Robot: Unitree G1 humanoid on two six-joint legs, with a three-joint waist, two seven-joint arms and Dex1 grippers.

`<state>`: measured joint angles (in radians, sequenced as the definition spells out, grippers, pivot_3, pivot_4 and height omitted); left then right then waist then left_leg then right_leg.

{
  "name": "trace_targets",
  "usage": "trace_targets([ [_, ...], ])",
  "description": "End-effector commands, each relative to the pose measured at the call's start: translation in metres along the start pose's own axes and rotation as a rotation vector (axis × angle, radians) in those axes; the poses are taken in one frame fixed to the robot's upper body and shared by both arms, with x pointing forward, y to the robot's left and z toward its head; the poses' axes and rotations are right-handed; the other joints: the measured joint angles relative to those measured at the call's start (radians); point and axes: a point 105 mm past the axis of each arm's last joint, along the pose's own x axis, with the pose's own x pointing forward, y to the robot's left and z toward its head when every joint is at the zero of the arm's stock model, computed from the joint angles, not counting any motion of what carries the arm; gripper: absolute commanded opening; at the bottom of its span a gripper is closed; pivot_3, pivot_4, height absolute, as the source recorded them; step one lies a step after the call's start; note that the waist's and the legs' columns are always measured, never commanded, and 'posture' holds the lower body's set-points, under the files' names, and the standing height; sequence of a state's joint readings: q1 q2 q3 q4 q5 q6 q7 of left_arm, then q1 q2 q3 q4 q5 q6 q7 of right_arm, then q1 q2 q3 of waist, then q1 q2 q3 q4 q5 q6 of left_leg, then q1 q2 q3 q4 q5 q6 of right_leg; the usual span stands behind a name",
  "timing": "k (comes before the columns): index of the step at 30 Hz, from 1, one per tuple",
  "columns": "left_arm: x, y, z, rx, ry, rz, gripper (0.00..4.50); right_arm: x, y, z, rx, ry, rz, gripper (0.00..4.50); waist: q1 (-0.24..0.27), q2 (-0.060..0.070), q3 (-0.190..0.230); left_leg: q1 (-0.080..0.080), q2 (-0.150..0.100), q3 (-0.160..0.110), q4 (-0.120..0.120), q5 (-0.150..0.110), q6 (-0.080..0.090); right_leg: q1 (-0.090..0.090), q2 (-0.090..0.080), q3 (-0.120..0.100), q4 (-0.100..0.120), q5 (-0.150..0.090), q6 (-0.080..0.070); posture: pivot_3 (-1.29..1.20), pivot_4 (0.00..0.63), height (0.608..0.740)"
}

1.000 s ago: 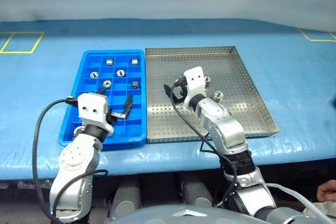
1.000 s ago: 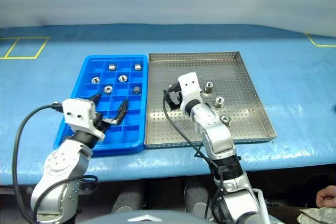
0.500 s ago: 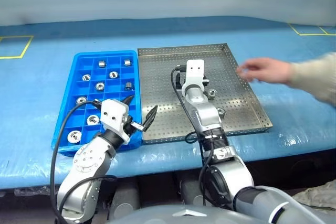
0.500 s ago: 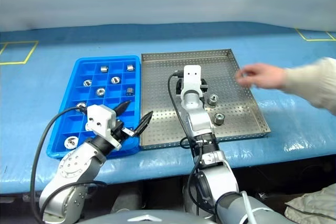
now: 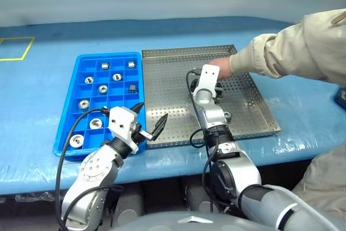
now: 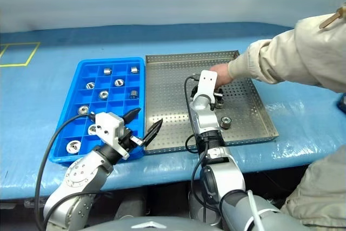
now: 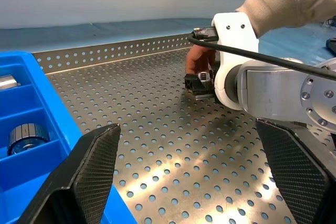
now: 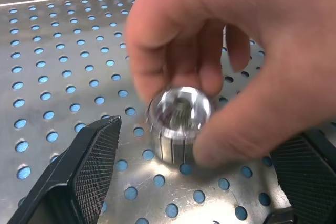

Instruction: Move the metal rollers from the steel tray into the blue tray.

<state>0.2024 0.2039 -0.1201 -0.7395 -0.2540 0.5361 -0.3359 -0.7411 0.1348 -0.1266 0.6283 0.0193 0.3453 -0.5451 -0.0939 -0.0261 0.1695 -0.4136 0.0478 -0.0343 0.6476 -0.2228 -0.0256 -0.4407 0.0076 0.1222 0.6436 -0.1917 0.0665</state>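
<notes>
Steel tray [image 5: 178, 74], frame centre: person's hand [image 8: 220, 51] pinching roller [image 8: 179, 121] betw. right gripper [image 8: 194, 177] jaws, released. Left gripper [image 5: 150, 118] jaws released, lower centre, at blue tray [image 5: 65, 106] edge.

Blue-covered table [image 5: 48, 87]; blue tray [image 5: 67, 133] beside steel tray [image 5: 254, 98].

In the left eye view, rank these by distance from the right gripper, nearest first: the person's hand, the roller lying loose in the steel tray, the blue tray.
1. Person's hand: right at the right gripper, over the steel tray.
2. Loose roller: just nearer the camera, same tray.
3. Blue tray: beside the steel tray, on the robot's left.
</notes>
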Motion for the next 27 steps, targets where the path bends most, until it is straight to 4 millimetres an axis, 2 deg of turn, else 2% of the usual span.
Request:
trace_targets([
  [1, 0.0004, -0.0028, 0.0069, 0.007, -0.035, -0.015, 4.48, -0.0092, 0.0238, 0.0216, 0.058, -0.049, 0.053, 4.5, 0.0, 0.0, 0.0, 0.0, 0.0, 0.0, 0.0, 0.0, 0.0, 0.0, 0.0, 0.0, 0.0, 0.0, 0.0, 0.05, 0.15, 0.74],
  [27, 0.0006, -0.0043, 0.0065, 0.008, -0.033, -0.025, 4.48, -0.0095, 0.0259, 0.022, 0.05, -0.059, 0.078, 4.5, 0.0, 0.003, 0.0, 0.0, 0.0, 0.0, 0.0, 0.0, 0.0, 0.0, 0.0, 0.0, 0.0, 0.0, 0.0, 0.05, 0.15, 0.74],
])
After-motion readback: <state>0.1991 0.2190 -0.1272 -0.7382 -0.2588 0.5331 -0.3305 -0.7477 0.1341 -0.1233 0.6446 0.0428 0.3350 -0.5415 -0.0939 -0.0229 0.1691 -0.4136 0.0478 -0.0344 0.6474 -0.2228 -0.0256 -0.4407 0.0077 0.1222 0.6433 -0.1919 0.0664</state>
